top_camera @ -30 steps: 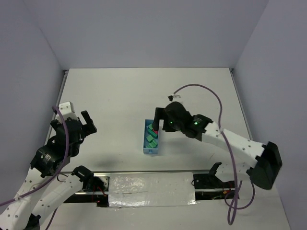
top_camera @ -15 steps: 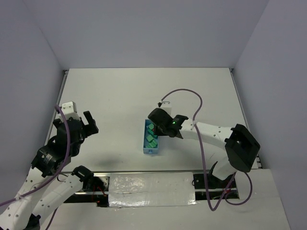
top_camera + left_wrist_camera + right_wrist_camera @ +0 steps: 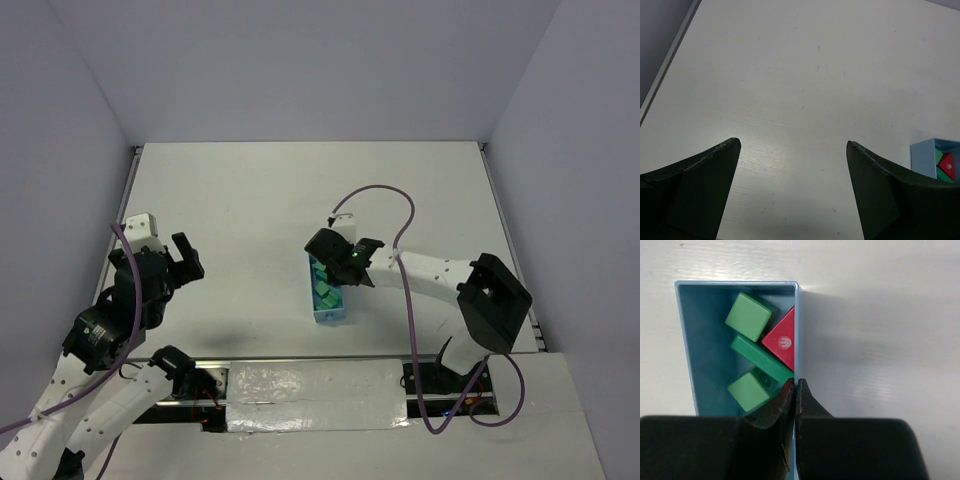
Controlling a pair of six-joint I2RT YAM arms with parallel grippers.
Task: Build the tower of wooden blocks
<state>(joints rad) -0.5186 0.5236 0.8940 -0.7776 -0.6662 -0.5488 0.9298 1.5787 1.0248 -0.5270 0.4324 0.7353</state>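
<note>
Pinching the right long wall of the tray (image 3: 707,356) with the right gripper (image 3: 795,386), with one finger inside and one outside, pressed tight together on the thin blue rim. Holding every one of the blocks (image 3: 760,352) loose and unstacked inside that tray: a green cube (image 3: 748,316) tilted at the far end, a red roof piece (image 3: 782,343) lying against the gripped wall with a white mark on its upper face, a green bar (image 3: 756,354) lying with its long axis on a diagonal, from mid-tray down toward the fingers, and a second green cube (image 3: 749,390) just beside the inner finger. Lying mid-table in the overhead view, with the tray's long axis running near to far, slightly skewed, near end swung a little to the right. Hovering with the left gripper (image 3: 186,256) well apart to the left, above the table (image 3: 250,200), jaws spread wide, pointed toward the far side, with only a corner of the tray and the red piece at the right edge of its wrist view
</note>
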